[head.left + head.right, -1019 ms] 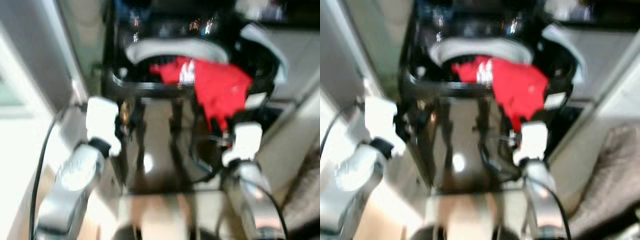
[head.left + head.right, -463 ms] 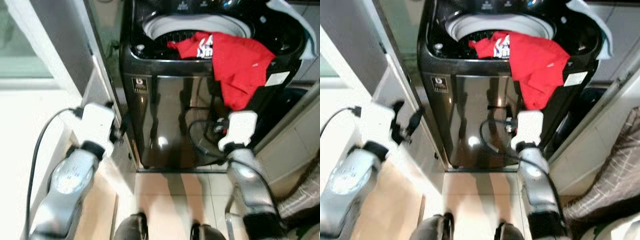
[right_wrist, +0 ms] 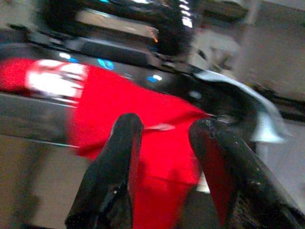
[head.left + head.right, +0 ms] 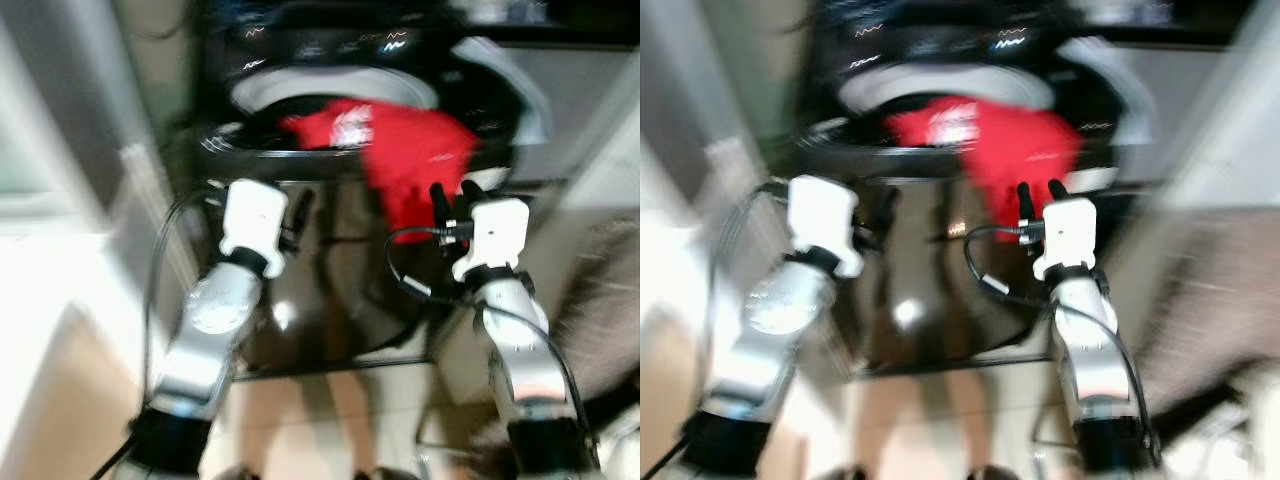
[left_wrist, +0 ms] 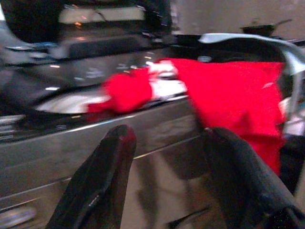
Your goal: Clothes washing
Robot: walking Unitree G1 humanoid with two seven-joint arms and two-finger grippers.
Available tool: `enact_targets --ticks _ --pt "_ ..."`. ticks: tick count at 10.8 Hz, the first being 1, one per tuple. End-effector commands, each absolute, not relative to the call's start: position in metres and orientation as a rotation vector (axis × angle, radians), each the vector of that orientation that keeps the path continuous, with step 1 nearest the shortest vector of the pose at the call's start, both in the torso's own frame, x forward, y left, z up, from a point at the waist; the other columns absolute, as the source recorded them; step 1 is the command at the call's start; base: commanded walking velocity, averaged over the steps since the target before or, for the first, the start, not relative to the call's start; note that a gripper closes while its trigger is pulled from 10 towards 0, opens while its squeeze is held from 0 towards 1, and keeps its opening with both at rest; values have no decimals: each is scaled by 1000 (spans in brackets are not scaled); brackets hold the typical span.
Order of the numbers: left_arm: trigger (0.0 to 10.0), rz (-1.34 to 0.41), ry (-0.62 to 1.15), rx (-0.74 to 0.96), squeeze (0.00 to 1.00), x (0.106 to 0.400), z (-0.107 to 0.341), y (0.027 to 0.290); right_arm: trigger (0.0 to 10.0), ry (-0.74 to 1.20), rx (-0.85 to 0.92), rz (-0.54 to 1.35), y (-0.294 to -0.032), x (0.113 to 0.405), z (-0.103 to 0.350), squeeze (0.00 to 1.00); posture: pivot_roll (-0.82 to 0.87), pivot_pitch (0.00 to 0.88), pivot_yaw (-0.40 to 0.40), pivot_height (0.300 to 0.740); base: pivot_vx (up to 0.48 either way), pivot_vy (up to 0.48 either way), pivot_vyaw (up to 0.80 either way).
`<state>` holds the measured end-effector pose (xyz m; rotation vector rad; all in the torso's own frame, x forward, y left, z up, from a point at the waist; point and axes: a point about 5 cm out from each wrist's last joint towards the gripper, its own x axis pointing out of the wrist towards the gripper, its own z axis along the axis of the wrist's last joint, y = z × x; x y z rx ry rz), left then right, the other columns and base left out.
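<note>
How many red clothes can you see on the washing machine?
1. A red shirt hangs over the front rim of the washing machine, partly inside the tub, just beyond the open right gripper. More clothes may be hidden inside the tub.

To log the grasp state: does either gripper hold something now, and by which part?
Nothing is held. Both the left gripper and right gripper have open jaws, short of the red garment draped over the washing machine rim.
</note>
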<state>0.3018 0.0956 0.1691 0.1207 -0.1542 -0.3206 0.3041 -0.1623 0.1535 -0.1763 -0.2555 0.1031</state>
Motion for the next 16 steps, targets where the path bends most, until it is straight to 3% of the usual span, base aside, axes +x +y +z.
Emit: enact_targets --ticks 1,4,7,10,13,16 --pt "10000 -303 -159 135 0 305 169 97 10000 -228 -156 114 -164 308 154 0 -147 0 -39 740 0 0 0" --pt "10000 -248 -153 153 0 304 164 108 10000 -122 -60 170 -156 309 137 0 -99 0 -39 740 0 0 0" --pt "10000 -208 -155 188 0 277 165 122 10000 -67 -34 186 -143 296 121 0 -7 124 -7 740 0 0 0" --pt "10000 -217 -111 191 0 243 168 134 10000 7 -198 109 -131 324 93 0 107 253 52 740 0 0 0" --pt "10000 -175 -82 191 0 214 176 144 10000 -10 -274 44 -129 367 115 0 200 284 43 740 0 0 0" --pt "10000 -108 -48 182 0 197 176 152 10000 -59 -321 62 -116 388 143 0 234 293 9 740 0 0 0"
